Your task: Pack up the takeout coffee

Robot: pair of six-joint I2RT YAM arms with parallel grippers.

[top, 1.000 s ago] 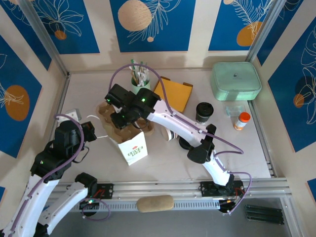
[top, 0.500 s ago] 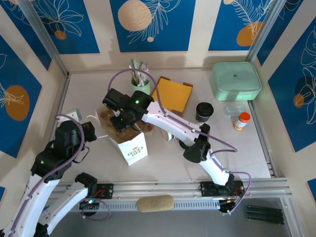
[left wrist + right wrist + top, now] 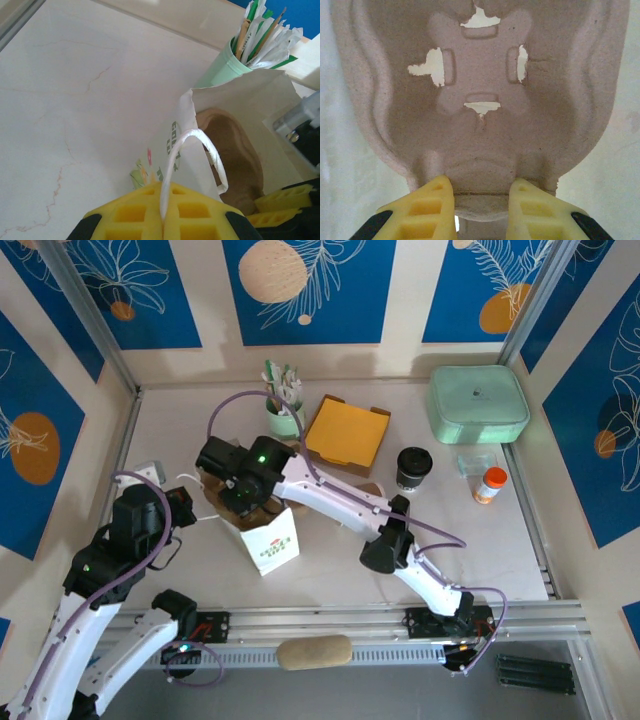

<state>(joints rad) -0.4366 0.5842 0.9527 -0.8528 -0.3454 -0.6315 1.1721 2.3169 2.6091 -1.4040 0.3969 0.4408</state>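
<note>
The takeout coffee (image 3: 413, 468), a black paper cup with a black lid, stands on the table right of centre, away from both grippers. My right gripper (image 3: 481, 200) is shut on the rim of a brown moulded-pulp cup carrier (image 3: 480, 90), held over the open mouth of a white paper bag (image 3: 268, 540). In the top view this gripper (image 3: 240, 485) sits above the bag's open mouth. My left gripper (image 3: 162, 220) is shut on the bag's white cord handle (image 3: 190, 145), just left of the bag. The carrier (image 3: 235, 150) shows inside the bag's opening.
A mint-green cup of utensils (image 3: 284, 415) stands right behind the bag. An orange-topped box (image 3: 347, 432) lies beside it. At the back right are a mint lidded container (image 3: 478, 403), a small clear tub (image 3: 475, 462) and an orange-capped bottle (image 3: 489, 484).
My right arm has carried the cup carrier lower, over the bag's mouth. The left gripper has kept hold of the handle without moving.
</note>
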